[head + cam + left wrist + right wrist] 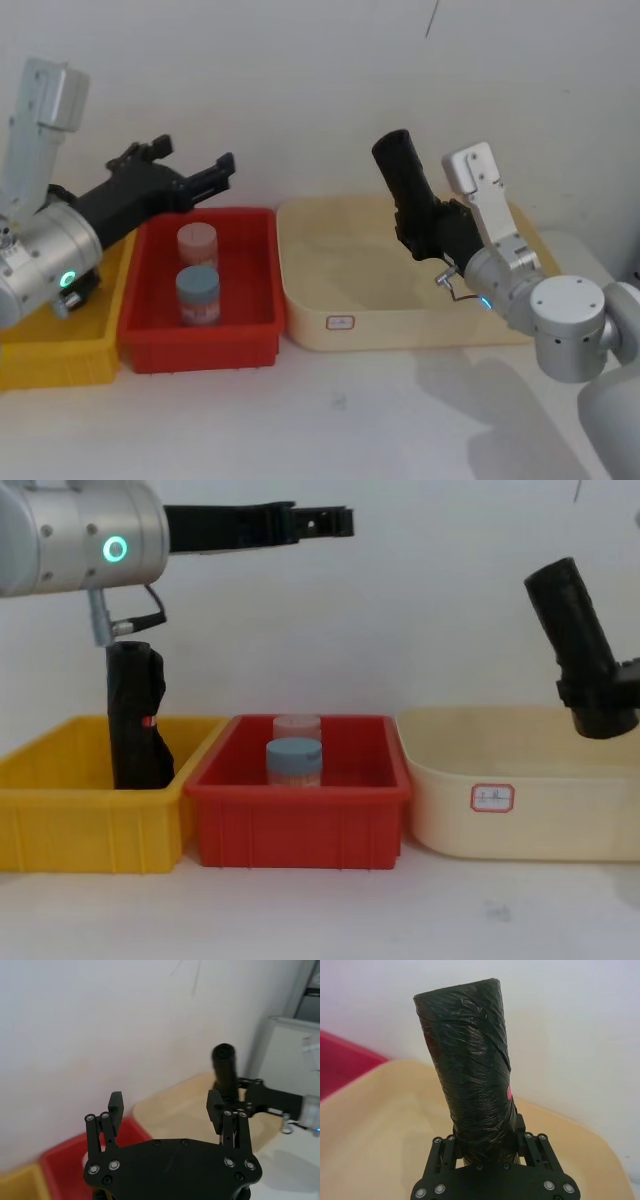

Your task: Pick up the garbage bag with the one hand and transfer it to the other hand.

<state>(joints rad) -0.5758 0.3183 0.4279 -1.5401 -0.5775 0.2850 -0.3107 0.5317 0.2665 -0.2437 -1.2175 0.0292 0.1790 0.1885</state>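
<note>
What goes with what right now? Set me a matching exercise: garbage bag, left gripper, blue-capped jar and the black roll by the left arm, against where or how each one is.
Column A
1. garbage bag
2. left gripper
3. blue-capped jar
4. black roll

Column B
a. standing in the red bin
b. open, raised, holding nothing
c. standing in the yellow bin
d. clamped in the right gripper above the cream bin

Pairs: 1-d; 2-b; 3-a; 4-c
</note>
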